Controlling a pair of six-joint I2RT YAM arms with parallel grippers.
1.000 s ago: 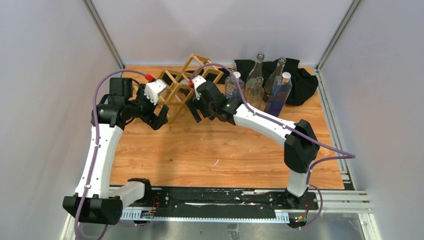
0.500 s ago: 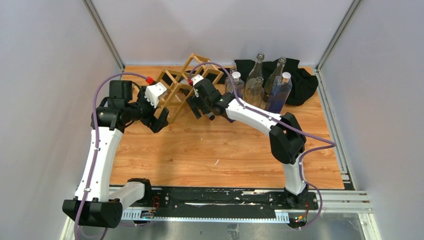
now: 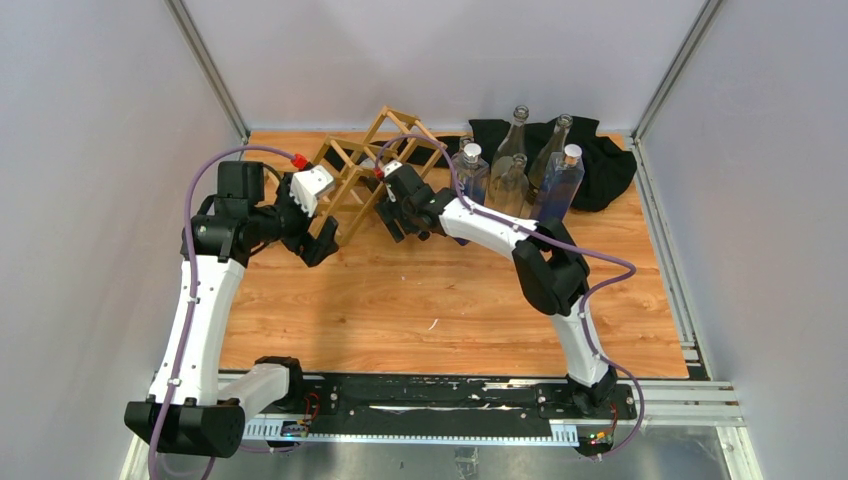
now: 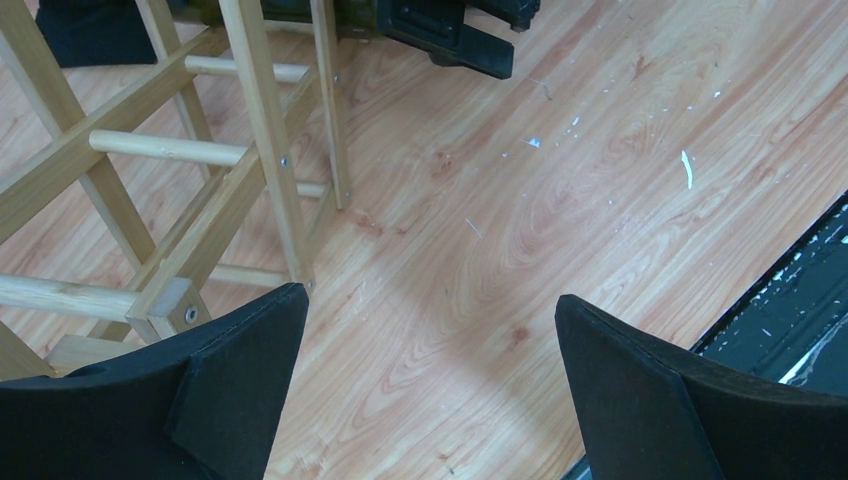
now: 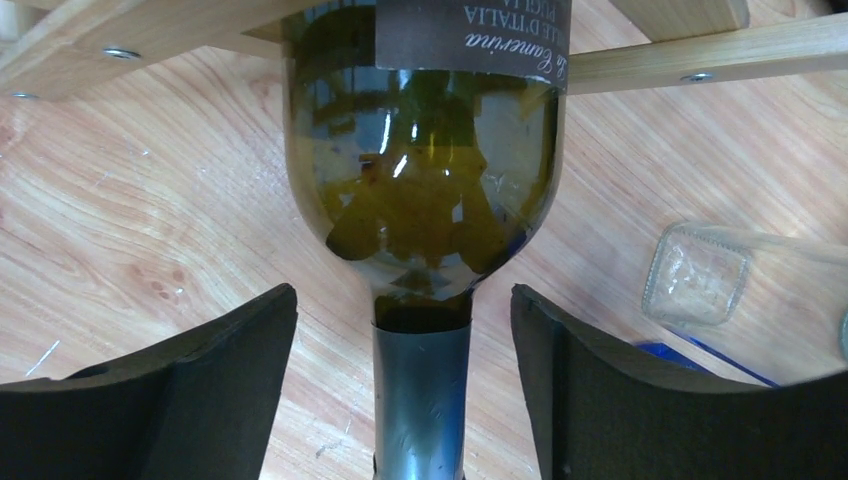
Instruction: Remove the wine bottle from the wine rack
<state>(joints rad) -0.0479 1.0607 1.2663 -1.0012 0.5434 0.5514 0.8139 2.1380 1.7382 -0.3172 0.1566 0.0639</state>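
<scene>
- One wine bottle [image 5: 425, 180], dark green glass with a dark label, lies in the wine rack [image 3: 365, 170]; its neck points out between the rack's sticks towards the right wrist camera
- One rack, a light wooden lattice of diamond cells, stands at the back of the table, left of centre; the right wrist view shows just this one bottle in it
- Two arms: the right gripper [image 5: 400, 330] has its fingers spread wide on either side of the bottle's neck, with a gap on each side and nothing pinched
- The left gripper [image 4: 430, 320] is also spread wide and holds nothing; it hangs over bare board just beside the rack's near left foot
- Six clear glass bottles [image 3: 515, 160] stand upright in a cluster right of the rack, one of them bluish
- One black cloth [image 3: 605, 165] lies bunched behind and under that cluster, in the back right corner
- The table [image 3: 450, 300] is an orange wood-grain board flecked with small white specks, with a black rail along its near edge
- Pale grey walls [image 3: 450, 60] enclose it on three sides, with metal posts at the back corners
</scene>
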